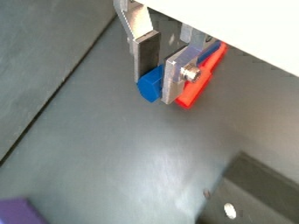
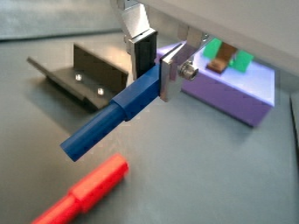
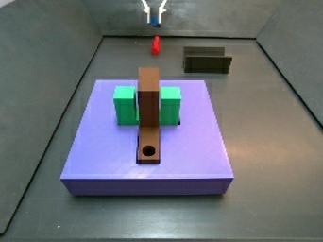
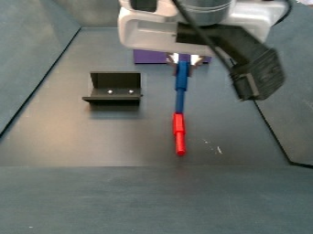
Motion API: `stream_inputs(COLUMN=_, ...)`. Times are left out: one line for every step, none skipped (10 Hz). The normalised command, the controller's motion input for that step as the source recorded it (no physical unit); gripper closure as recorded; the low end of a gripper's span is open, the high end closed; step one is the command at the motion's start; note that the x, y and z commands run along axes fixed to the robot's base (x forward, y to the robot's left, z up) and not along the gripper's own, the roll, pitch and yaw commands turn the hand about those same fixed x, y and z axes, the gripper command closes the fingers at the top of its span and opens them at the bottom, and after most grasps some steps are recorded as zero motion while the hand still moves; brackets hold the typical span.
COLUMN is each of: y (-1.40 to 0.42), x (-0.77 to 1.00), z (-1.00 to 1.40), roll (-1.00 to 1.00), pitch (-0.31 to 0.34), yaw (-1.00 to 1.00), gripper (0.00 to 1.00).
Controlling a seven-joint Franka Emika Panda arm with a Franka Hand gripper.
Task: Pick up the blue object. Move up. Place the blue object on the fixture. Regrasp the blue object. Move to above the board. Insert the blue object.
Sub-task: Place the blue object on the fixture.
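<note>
Clenching the blue object [image 2: 114, 122], the gripper [image 2: 156, 68] hangs above the red peg [image 2: 82, 194], beside the fixture [image 2: 82, 74].

Side views face each other, both wrist views near pincer [image 2: 156, 59]

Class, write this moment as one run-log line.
gripper: shut on blue peg, lifted | red peg: on floor | fixture: empty | board: hole free

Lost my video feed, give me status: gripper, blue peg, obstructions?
Gripper shut on blue object, lifted off floor. Red peg lies below it. Fixture off to the side, nothing on it.
</note>
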Motion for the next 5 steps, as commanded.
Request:
stream_inputs(y=-0.4, x=0.64, z=0.0, roll=-0.52, pitch=0.0, yaw=0.16, gripper=1.0)
stream_inputs(y=-0.39, x=0.68, z=0.0, roll=-0.51, pitch=0.0, yaw=0.15, gripper=1.0)
stream_inputs(y=-0.39, x=0.73, z=0.0, roll=-0.49, pitch=0.0, yaw=0.14, gripper=1.0)
stream_inputs(y=-0.4, x=0.76, z=0.01, roll=-0.41, pitch=0.0, yaw=0.12, gripper=1.0)
stream_inputs(y=-0.07, x=0.47, z=0.0, roll=-0.28, pitch=0.0, yaw=0.0, gripper=1.0)
